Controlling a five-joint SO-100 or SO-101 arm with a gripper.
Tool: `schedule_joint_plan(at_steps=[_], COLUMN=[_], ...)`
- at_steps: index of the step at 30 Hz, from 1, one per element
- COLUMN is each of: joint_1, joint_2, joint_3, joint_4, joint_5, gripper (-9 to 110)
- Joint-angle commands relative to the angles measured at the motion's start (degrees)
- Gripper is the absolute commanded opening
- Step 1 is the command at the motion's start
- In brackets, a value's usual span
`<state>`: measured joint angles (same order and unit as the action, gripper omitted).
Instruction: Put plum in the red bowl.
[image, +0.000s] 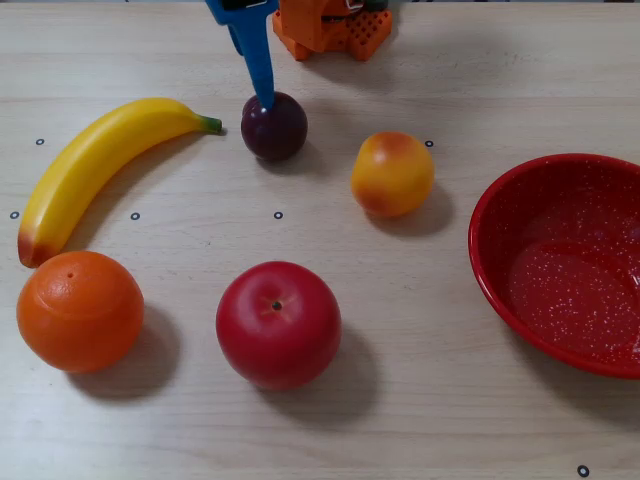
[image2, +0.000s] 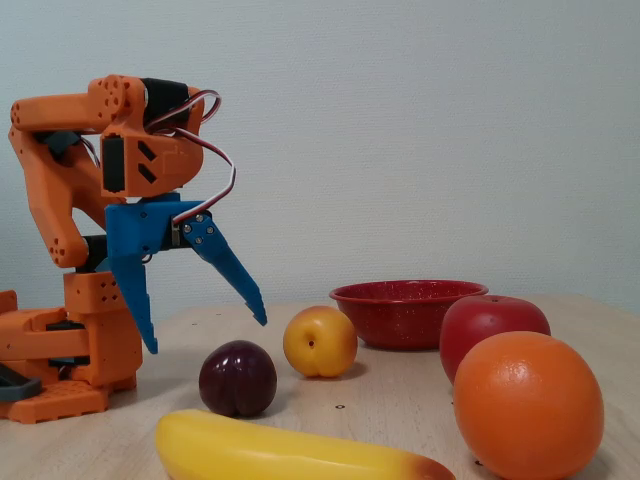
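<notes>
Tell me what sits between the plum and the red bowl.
The peach sits between the plum and the red bowl, touching neither. The overhead view shows it best; otherwise bare table.

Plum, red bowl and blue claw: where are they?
plum (image: 274, 128), overhead view, its glossy top.
red bowl (image: 560, 270), overhead view, its speckled inner wall.
gripper (image2: 202, 335), fixed view, between its open fingertips.
</notes>
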<state>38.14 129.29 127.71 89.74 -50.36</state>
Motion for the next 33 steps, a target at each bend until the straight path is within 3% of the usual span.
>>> schedule_joint_plan(at_steps=[1,11,33], joint_1=[0.0,-5.4,-6.9], joint_2=[0.4,0.2,-6.3], joint_3=[-1.2,1.8,3.3], joint_4=[-1.0,-1.5,-8.7], joint_5=[2.0,8.9,8.3], gripper=[42,43,43])
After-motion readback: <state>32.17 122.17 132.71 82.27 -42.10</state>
